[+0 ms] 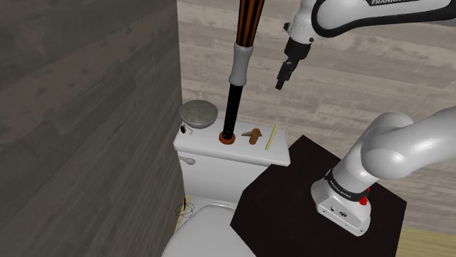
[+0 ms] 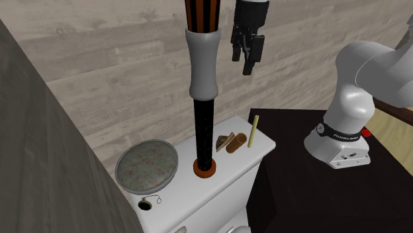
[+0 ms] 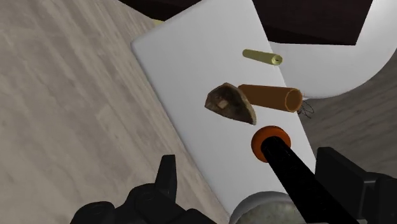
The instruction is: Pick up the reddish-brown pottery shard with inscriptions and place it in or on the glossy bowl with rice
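Closest to me the white arm (image 1: pixel 394 157) bends up off its stand, and beyond it the toilet tank (image 1: pixel 212 157) carries everything. The arm's pincer (image 1: pixel 280 82) hangs high above, fingers wide apart, holding nothing. A tall striped pole (image 1: pixel 235 102) stands between the rice bowl (image 1: pixel 183 115) and the brown shard (image 3: pixel 230 103), which lies right beside a brown tube (image 3: pixel 270 97). Swinging across could topple that pole, and a clumsy pinch might roll the tube off.

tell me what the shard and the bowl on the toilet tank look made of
The shard looks like fired clay: matte, mottled brown, with an uneven broken outline. The bowl has a smooth grey wall with a faint sheen, perhaps glazed ceramic or metal; I cannot tell which.
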You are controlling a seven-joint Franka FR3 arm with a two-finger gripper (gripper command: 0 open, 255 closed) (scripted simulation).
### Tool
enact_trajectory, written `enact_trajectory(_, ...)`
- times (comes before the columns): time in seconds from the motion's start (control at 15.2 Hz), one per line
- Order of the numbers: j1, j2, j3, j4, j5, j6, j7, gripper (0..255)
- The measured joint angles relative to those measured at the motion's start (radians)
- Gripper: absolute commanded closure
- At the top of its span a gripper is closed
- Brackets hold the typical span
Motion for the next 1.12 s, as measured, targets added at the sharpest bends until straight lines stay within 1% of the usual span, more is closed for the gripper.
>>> enact_trajectory(0.13, 0.021, 0.058, -0.031, -0.024, 0.008, 0.072, -0.073, 0)
enact_trajectory(0.33, 0.055, 0.152, -0.079, -0.033, 0.027, 0.159, -0.192, 0)
enact_trajectory(0.59, 0.104, 0.298, -0.139, -0.034, 0.075, 0.277, -0.367, 0)
enact_trajectory(0.73, 0.129, 0.382, -0.169, -0.018, 0.112, 0.327, -0.467, 0)
enact_trajectory(0.86, 0.159, 0.481, -0.185, 0.004, 0.167, 0.381, -0.566, 0)
enact_trajectory(0.92, 0.171, 0.511, -0.185, 0.007, 0.192, 0.398, -0.608, 0)
enact_trajectory(1.06, 0.185, 0.58, -0.19, 0.016, 0.241, 0.439, -0.692, 0)
enact_trajectory(1.12, 0.187, 0.599, -0.191, 0.015, 0.254, 0.453, -0.712, 0)
